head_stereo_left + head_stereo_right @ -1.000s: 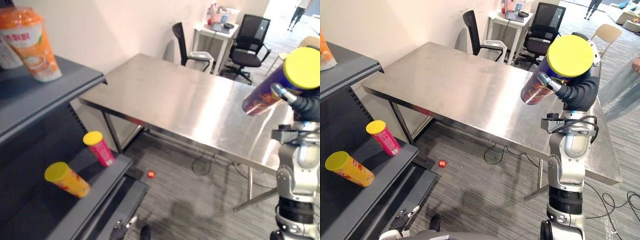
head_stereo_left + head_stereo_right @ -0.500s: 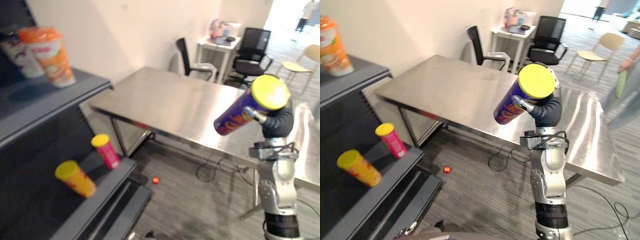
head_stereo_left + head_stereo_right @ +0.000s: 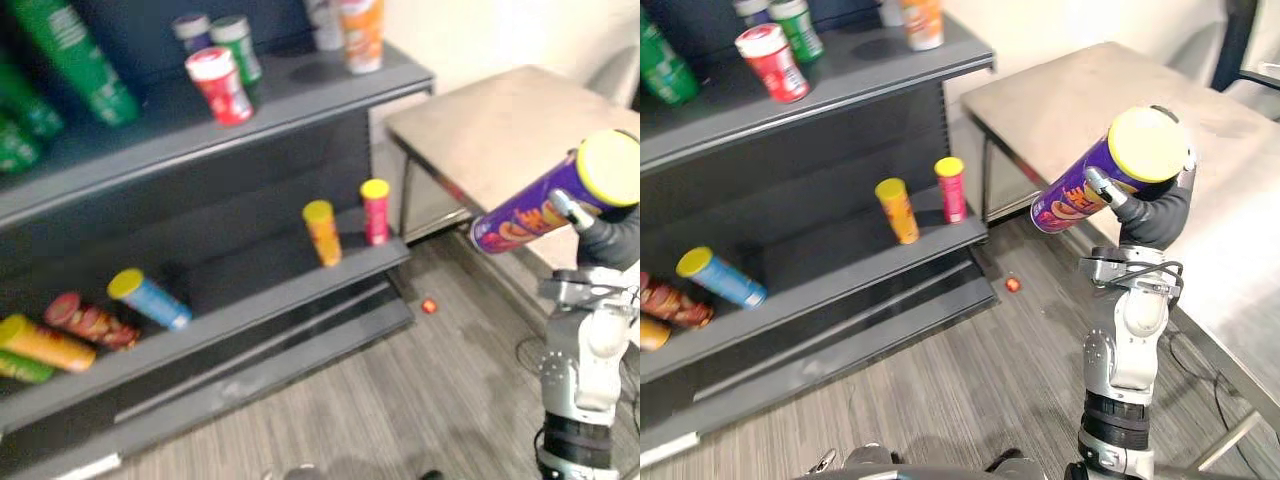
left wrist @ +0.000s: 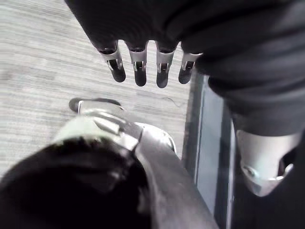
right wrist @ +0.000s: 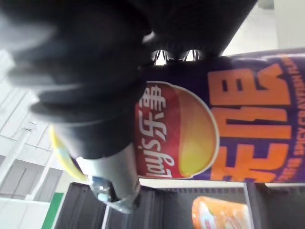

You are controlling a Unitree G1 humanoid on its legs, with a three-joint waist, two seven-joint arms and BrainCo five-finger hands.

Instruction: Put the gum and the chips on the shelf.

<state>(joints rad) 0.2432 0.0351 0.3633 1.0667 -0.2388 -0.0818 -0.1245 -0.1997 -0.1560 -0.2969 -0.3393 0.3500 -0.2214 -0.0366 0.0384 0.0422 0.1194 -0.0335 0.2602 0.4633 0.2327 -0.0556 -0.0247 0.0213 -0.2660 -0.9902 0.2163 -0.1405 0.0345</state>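
Shelf: the camera has swung from the table (image 3: 500,120) to face the shelf (image 3: 250,295).
Chips: purple chips can (image 3: 1080,195) held aloft, well apart from the shelf, right hand (image 3: 1145,215) fingers curled round it.
Left hand (image 4: 143,67): fingers straight, empty.
Meaning: probably ready to approach and place.

Tilted purple chips can (image 3: 1070,200), apparently gripped

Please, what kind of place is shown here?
Probably an office or test room arranged like a small shop: a dark shelf stocked with snack cans and bottles, beside a steel table. The right hand holds a purple chips can.
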